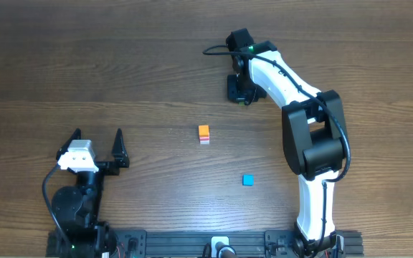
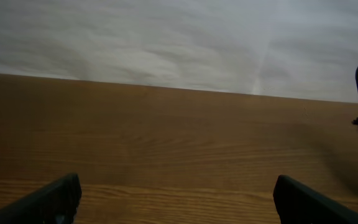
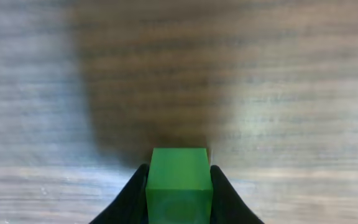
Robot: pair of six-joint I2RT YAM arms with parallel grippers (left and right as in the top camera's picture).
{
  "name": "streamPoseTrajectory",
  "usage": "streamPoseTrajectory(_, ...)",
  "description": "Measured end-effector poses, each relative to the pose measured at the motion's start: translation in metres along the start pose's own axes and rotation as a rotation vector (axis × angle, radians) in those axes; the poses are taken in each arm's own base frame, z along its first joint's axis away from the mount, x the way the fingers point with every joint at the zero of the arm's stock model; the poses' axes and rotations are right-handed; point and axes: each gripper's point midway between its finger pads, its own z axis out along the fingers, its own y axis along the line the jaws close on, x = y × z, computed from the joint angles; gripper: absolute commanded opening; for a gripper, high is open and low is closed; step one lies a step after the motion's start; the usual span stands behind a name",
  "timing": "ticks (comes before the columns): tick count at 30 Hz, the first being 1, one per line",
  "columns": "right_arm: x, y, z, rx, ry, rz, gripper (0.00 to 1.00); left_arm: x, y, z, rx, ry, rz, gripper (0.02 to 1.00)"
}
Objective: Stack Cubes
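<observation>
Leave the left claw (image 1: 95, 147) resting near its base, spread wide and holding nothing. Pass over the blue cube (image 1: 247, 180), alone on the desk (image 1: 120, 72) at the near side; probably a later pick. Aim for the stack (image 1: 203, 134) at the middle, with an orange cube (image 1: 203, 130) on top of a paler one.

At the far side, trust the right claw (image 3: 179, 190), closed on the green cube (image 3: 179, 168) with one finger (image 3: 132, 196) flat against each opposite face. Cannot tell whether lifted or touching the wood. Raise straight up first, high enough to pass above the orange cube. Carry back toward the stack without tilting. Line up the edges square from above, then lower slowly. Open only after feeling full contact, and only a little. Withdraw upward, not sideways, to avoid a push on the tower.

Looks bright green, with crisp edges and smooth, plain faces. Sits upright and centred in the grip, well apart from the stack. Seems rigid and light, so probably easy to hold but also easy to knock.
</observation>
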Motion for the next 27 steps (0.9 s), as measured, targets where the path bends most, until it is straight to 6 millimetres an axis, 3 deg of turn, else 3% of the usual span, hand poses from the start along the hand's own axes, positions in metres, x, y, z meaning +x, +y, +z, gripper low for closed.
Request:
streamPoseTrajectory(2,0.009,0.001,-0.003,0.01,0.03,-0.009,0.012,0.0,0.0,0.0,0.0,0.0,0.0,1.0)
streamPoseTrajectory(6,0.026,0.019,-0.045,0.001,0.015,-0.044,0.009,0.0,0.0,0.0,0.0,0.0,0.0,1.0)
streamPoseTrajectory(9,0.039,0.047,-0.107,-0.049,-0.084,-0.073,0.009,0.0,0.0,0.0,0.0,0.0,0.0,1.0)
streamPoseTrajectory(10,0.049,0.068,-0.143,-0.095,-0.153,-0.107,0.005,0.0,0.0,0.0,0.0,0.0,0.0,0.998)
streamPoseTrajectory(11,0.054,0.076,-0.151,-0.106,-0.168,-0.122,0.012,0.0,0.0,0.0,0.0,0.0,0.0,1.0)
streamPoseTrajectory(18,0.09,0.121,-0.158,-0.134,-0.157,-0.199,0.012,0.0,0.0,0.0,0.0,0.0,0.0,1.0)
streamPoseTrajectory(27,0.1,0.127,-0.157,-0.126,-0.148,-0.19,0.012,0.0,0.0,0.0,0.0,0.0,0.0,1.0)
